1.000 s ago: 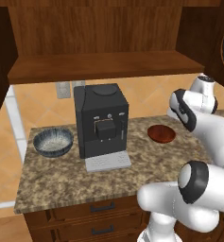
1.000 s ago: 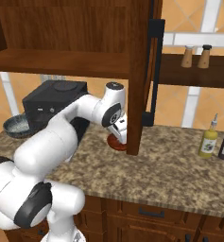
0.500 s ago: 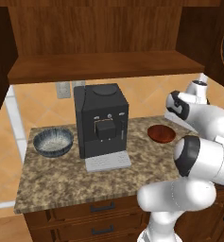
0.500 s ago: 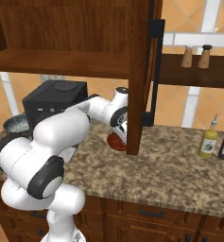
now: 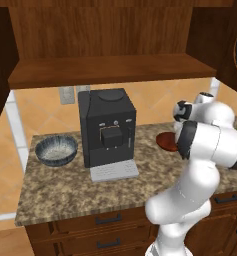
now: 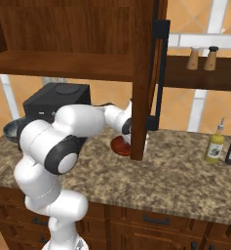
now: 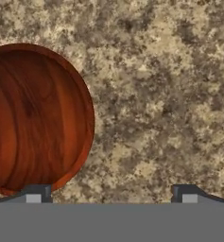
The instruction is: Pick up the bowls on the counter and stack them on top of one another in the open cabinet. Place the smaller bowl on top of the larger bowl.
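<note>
2 bowls on the counter (image 5: 65,200): 1 larger bowl (image 5: 55,150) left of 1 coffee machine (image 5: 107,128), 1 smaller bowl (image 7: 33,118) right of it. Gripper (image 7: 108,194) was over the counter w/ jaws spread wide, holding nothing. Cabinet (image 5: 110,70) shelf above. 2 shakers (image 6: 202,58), 2 bottles (image 6: 223,145).

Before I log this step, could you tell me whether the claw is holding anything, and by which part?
Nothing is held. The claw is open above the counter, with the smaller bowl lying off to one side by one fingertip, not between the jaws.
</note>
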Robot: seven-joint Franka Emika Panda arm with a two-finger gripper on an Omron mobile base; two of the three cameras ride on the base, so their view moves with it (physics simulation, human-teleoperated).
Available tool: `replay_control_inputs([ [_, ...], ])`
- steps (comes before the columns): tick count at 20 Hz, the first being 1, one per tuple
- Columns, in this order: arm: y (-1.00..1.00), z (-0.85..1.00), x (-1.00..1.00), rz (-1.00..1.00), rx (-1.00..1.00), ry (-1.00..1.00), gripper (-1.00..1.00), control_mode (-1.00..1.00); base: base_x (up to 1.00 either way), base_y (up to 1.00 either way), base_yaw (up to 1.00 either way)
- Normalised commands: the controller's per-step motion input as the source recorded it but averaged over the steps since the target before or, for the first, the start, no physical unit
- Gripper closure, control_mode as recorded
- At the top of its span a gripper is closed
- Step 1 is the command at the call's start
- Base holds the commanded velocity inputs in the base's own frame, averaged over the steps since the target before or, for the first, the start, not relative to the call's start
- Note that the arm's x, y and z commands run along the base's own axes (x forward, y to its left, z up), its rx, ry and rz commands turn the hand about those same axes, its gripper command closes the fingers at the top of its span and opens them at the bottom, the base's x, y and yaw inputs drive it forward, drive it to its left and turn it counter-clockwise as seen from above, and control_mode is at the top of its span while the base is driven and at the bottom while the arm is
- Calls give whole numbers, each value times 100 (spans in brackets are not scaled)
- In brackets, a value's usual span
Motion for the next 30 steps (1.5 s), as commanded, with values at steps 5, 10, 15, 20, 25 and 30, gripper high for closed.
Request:
replay_control_inputs([
  [5,0,-44,37,0,0,0,-100,-100,0,0,0],
  [10,-1,-47,52,0,1,0,-100,-100,0,0,0],
  [15,-8,-39,18,0,2,0,-100,-100,0,0,0],
  [20,0,-15,1,0,0,0,100,-100,0,0,0],
  [25,0,0,0,0,0,0,100,-100,0,0,0],
  [30,0,25,-53,0,0,-9,100,-100,0,0,0],
])
